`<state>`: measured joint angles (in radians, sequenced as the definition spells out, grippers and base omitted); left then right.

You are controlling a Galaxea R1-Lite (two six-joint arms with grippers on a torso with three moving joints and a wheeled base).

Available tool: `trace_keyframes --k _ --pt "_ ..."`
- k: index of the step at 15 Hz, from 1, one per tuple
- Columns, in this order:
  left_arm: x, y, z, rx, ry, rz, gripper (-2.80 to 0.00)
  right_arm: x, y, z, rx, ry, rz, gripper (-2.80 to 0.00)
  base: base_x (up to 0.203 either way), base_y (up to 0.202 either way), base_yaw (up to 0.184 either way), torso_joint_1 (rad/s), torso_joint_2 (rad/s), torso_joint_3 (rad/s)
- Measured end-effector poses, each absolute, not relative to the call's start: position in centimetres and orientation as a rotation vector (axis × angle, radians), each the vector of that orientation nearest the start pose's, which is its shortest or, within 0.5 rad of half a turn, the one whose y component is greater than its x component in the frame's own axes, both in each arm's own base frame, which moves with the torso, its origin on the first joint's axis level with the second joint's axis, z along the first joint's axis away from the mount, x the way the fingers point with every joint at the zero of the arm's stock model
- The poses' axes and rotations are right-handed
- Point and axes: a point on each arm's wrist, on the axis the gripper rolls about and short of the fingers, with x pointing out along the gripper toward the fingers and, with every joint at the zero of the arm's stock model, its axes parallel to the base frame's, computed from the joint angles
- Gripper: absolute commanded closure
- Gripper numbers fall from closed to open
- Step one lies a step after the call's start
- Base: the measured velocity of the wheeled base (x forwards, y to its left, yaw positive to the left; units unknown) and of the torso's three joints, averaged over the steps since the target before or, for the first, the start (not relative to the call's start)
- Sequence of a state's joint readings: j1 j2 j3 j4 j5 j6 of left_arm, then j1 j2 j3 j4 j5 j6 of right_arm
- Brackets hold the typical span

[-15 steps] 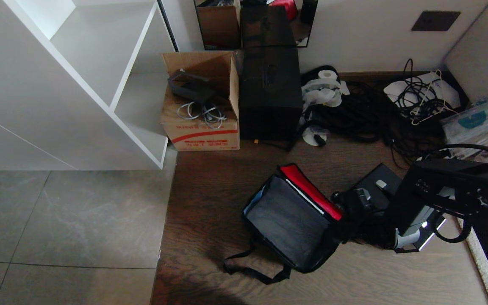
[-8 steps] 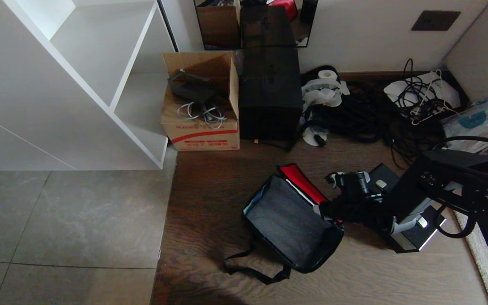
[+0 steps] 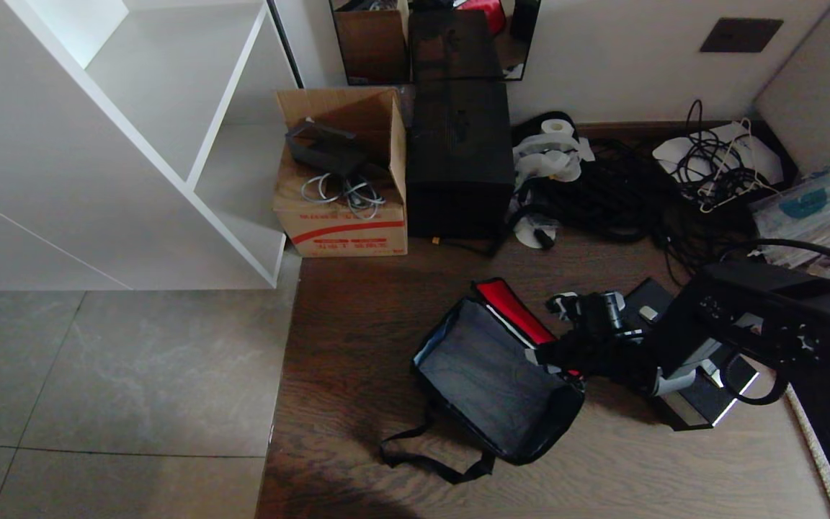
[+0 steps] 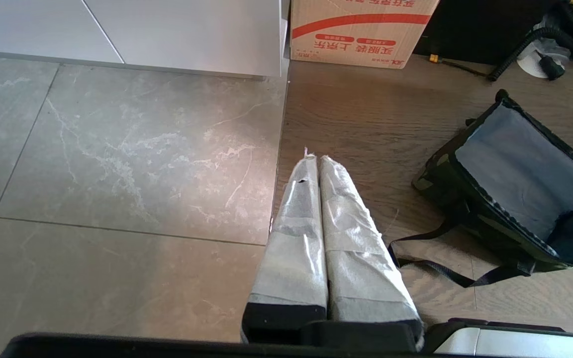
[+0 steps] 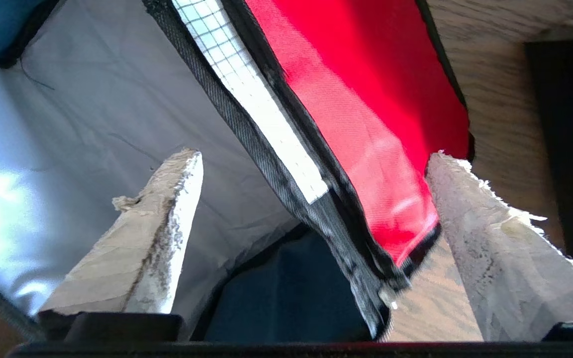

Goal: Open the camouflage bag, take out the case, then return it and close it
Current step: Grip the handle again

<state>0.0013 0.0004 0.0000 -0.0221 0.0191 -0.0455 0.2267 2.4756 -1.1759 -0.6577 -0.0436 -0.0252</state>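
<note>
On the wooden floor, lower centre of the head view: the camouflage bag lies open, grey interior facing up, nothing inside it.
Bag lid: the red lid lining stands up along the bag's upper-right edge.
Shoulder strap: the black strap trails on the floor toward the lower left of the bag.
Case: the case lies flat on the floor just right of the bag, largely covered by the right arm; a silver fitting shows near its upper end.
Right claw: the right claw is released, jaws spread wide, straddling the lid edge; one finger sits over the grey interior, the other on the red-lining side, with nothing clamped between them. In the head view it sits at the bag's right rim.
Left claw: the left claw is clenched with its wrapped fingers pressed together, empty, hanging over the seam between grey tiles and wood, well apart from the bag.
In the way: the upright lid stands between the case and the bag's opening.
Upper centre: a cardboard box with a red stripe holds cables; just beside it, on its right, stands a tall black box.
Upper right: a tangle of black cables and a roll of white tape lie by the wall.
Upper left: a white shelf unit.
Lower left: grey floor tiles.
</note>
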Motion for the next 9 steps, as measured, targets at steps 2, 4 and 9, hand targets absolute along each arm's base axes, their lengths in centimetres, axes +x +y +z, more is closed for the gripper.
trace_keyframes --k 2,4,9 --pt "-2.3 0.0 7.8 -0.045 -0.022 0.02 0.0 43.1 9.7 -3.1 -0.112 0.636 0.178 -2.8 0.0 0.0 0.0 0.0 0.0 0.0" --pt "-2.3 0.0 7.8 -0.046 -0.022 0.02 0.0 43.5 9.7 -3.5 -0.11 0.624 0.171 -2.8 0.0 0.0 0.0 0.0 0.0 0.0" --pt "-2.3 0.0 7.8 -0.046 -0.022 0.02 0.0 43.7 9.6 -4.3 -0.103 0.618 0.168 0.0 0.0 0.0 0.0 0.0 0.0 0.0"
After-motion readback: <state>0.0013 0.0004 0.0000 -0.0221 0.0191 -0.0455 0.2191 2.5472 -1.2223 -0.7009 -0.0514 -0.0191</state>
